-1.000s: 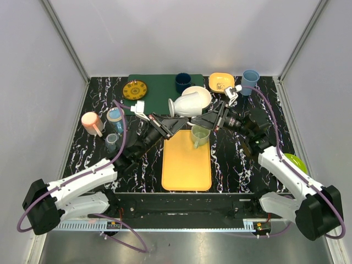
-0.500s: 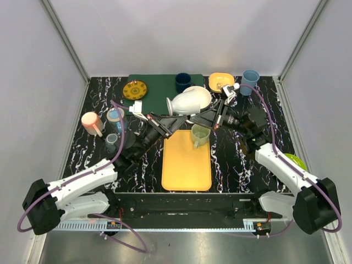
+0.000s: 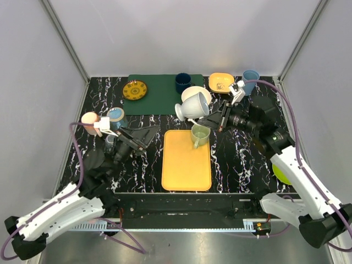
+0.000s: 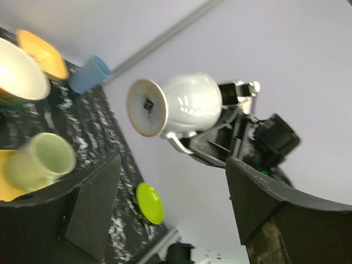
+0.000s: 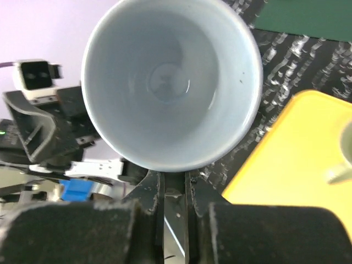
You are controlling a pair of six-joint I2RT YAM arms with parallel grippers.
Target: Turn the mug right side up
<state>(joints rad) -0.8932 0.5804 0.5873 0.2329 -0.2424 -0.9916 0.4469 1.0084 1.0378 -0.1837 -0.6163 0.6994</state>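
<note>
The white glazed mug (image 3: 192,104) hangs in the air over the back of the black, white-veined table (image 3: 236,159), just in front of a white bowl (image 3: 201,92). It lies tilted on its side. Its narrow round foot points toward the left arm, and its wide mouth faces the right wrist camera, showing a smooth, hollow inside. The right gripper (image 5: 173,187) pinches it from the handle side with its dark fingers drawn nearly together. The mug's body hides the exact contact.

The left gripper (image 4: 170,165) is well apart from the mug, high over the table's left half. Its wedge-shaped black fingers are spread wide and hold nothing.

Below the mug, a rounded rectangular yellow tray (image 3: 186,165) carries an upright pale green cup (image 3: 199,135) at its far end. A dark green mat (image 3: 159,93) at the back holds a round, patterned yellow plate (image 3: 135,89) and a dark blue cup (image 3: 183,82). Beside the mat are a squarish orange bowl (image 3: 221,82) and a light blue cup (image 3: 251,77).
</note>
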